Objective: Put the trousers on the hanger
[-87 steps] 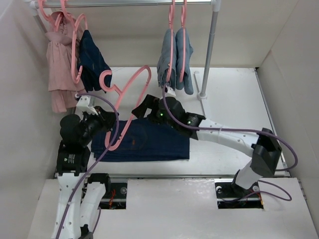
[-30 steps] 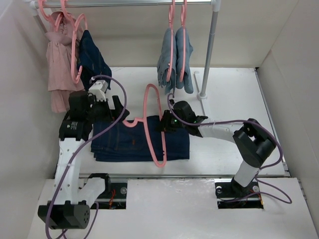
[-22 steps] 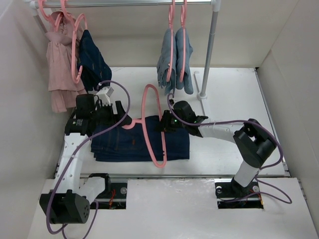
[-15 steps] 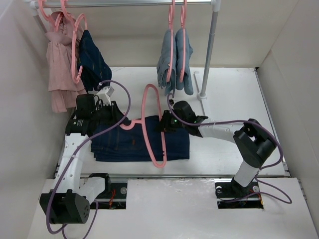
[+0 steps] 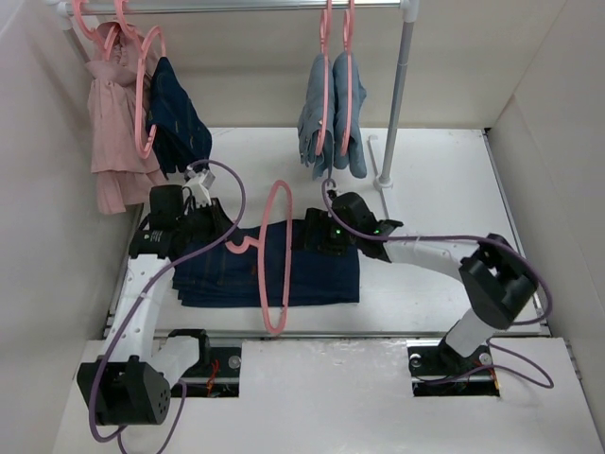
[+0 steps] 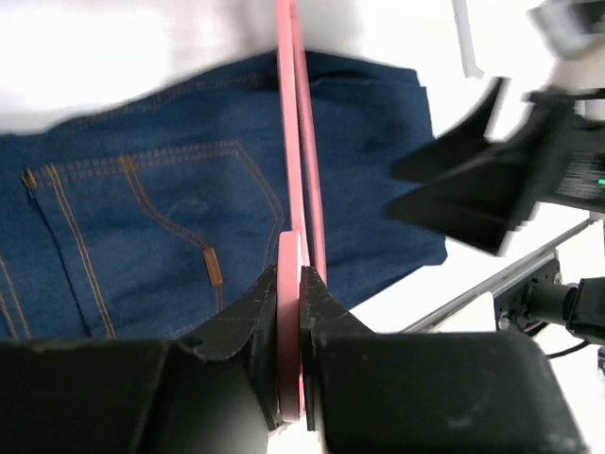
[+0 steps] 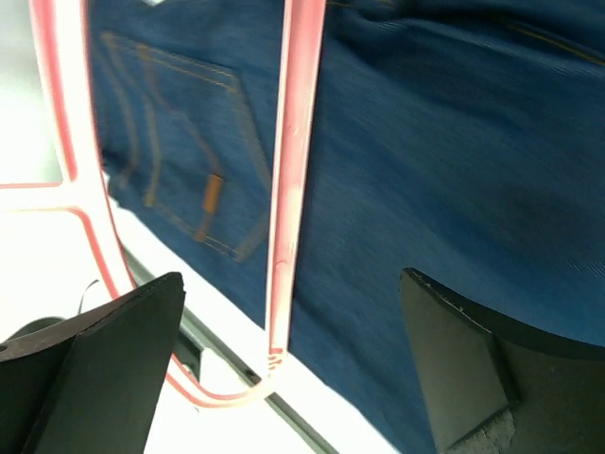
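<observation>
Dark navy denim trousers [image 5: 321, 274], folded, centre frame. Pink plastic hanger [image 5: 286, 255] across them, pinched in left gripper [image 6: 289, 274]. Right gripper [image 7: 291, 276]: jaws wide, empty.

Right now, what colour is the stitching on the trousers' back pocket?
The stitching is orange-brown on the dark navy trousers; the left wrist view shows it best.

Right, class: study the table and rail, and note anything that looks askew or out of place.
The pink hanger stands out: it slants across the folded trousers on the table, overhanging their near edge, while other hangers hang from the rail. The left gripper pinches it; the right gripper is open.
</observation>
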You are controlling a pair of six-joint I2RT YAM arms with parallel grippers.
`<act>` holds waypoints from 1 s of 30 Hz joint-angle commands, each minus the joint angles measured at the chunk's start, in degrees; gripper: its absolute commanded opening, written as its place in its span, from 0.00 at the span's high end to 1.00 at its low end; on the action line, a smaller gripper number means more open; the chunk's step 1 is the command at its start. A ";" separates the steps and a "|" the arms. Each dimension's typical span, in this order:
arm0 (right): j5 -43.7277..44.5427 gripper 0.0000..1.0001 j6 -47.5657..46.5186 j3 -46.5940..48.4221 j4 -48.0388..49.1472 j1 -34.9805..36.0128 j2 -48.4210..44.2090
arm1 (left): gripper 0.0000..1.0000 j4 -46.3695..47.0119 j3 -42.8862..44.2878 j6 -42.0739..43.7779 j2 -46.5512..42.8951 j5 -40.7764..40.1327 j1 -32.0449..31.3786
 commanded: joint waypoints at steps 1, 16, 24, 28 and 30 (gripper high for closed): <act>10.53 0.00 -2.03 -0.80 -11.03 0.29 -8.08 | 1.00 1.16 -2.87 -1.91 -0.60 -1.12 0.16; 21.57 0.00 6.32 -12.59 -21.70 0.29 -8.90 | 1.00 1.24 -4.99 -4.29 -1.14 -4.02 0.16; 13.39 1.00 2.37 -13.11 -15.18 -1.64 -8.78 | 1.00 1.24 -4.99 -4.29 -2.28 -3.41 0.16; 23.99 1.00 -0.34 -7.51 -22.63 3.34 -17.91 | 1.00 1.24 -4.99 -4.29 -2.28 -3.41 0.16; 28.75 1.00 -3.94 -0.77 -22.66 10.61 -18.82 | 1.00 1.24 -4.99 -3.76 -2.28 -2.88 0.16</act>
